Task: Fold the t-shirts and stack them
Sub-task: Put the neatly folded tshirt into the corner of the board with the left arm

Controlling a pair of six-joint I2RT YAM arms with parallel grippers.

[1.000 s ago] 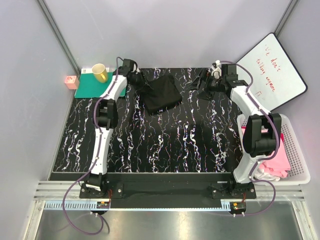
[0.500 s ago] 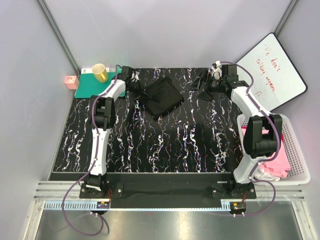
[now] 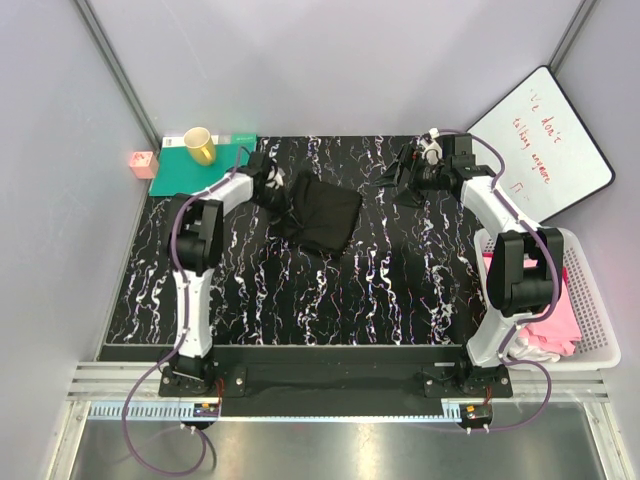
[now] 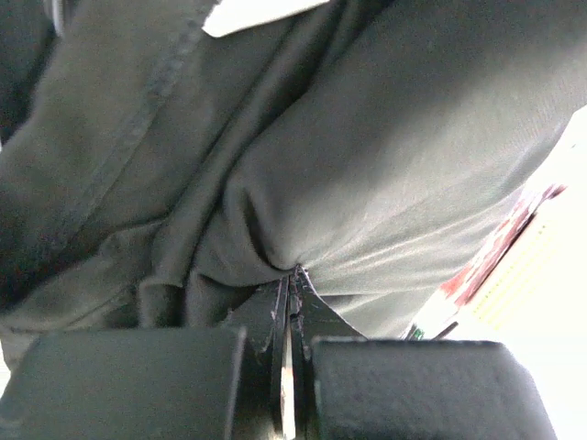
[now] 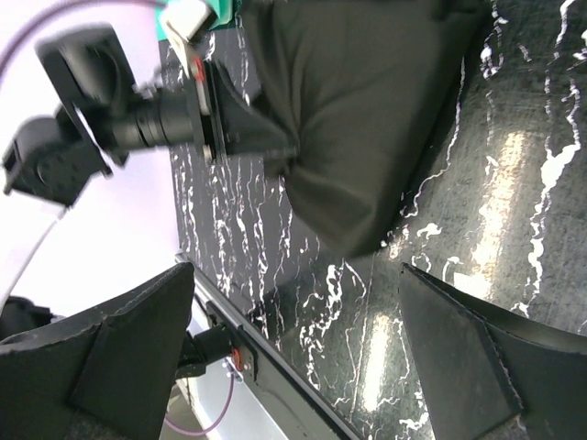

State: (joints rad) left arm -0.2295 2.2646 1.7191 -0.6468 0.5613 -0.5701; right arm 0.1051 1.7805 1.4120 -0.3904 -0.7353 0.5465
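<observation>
A folded black t-shirt (image 3: pixel 322 215) lies on the marbled tabletop, left of centre at the back. My left gripper (image 3: pixel 278 192) is shut on its left edge; in the left wrist view the jaws pinch a fold of the black cloth (image 4: pixel 367 165) at the fingertips. My right gripper (image 3: pixel 400 172) is open and empty at the back right, apart from the shirt. In the right wrist view the black shirt (image 5: pixel 367 119) lies beyond the spread fingers (image 5: pixel 128 348). Pink and white shirts (image 3: pixel 553 318) lie in the basket at the right.
A white basket (image 3: pixel 598 300) stands at the right edge. A teal mat (image 3: pixel 185 170) with a yellow cup (image 3: pixel 199 145) lies at the back left, a pink block (image 3: pixel 142 164) beside it. A whiteboard (image 3: pixel 545 140) leans at the back right.
My left gripper has swung forward, dragging the black shirt with it and turning it. My right gripper has barely moved.
</observation>
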